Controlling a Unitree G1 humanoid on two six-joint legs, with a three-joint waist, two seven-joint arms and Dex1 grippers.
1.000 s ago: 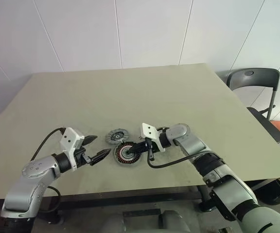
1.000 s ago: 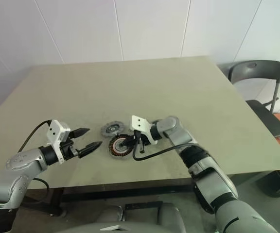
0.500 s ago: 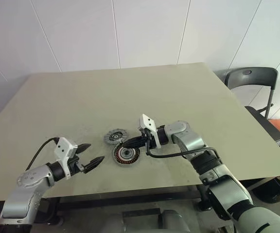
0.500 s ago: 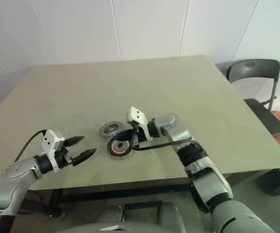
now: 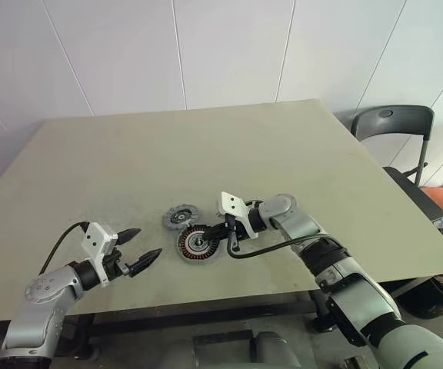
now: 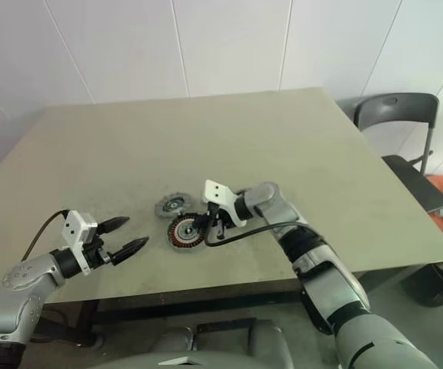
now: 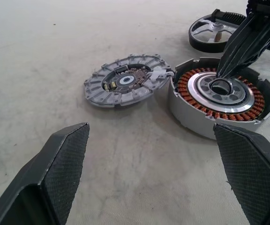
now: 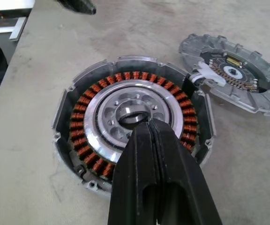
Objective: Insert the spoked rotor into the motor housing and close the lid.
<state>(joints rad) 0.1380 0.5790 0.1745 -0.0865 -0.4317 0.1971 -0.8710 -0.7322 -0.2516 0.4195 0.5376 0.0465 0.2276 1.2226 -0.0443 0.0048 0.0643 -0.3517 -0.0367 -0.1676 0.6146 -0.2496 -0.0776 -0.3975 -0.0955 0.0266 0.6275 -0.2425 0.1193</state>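
Note:
The motor housing (image 5: 197,245), with copper windings around a silvery bearing, lies near the table's front. The grey notched lid (image 5: 181,217) lies flat just behind it, touching its rim. My right gripper (image 8: 142,126) is shut, its tips resting at the edge of the housing's centre bearing (image 7: 221,86), and nothing shows between them. The black spoked rotor (image 7: 214,33) lies behind that gripper, partly hidden by it. My left gripper (image 5: 149,241) hangs open to the left of the housing, well apart from it, with nothing between its fingers (image 7: 64,173).
The table (image 5: 206,146) is wide and bare behind the parts; its front edge runs close below the housing. A black cable (image 5: 271,247) loops from my right wrist back to my right forearm. A dark chair (image 5: 394,123) stands at the right.
My left gripper has drawn back to the left and down, away from the housing, still open. My right gripper lifted slightly, then came back down onto the housing's centre.

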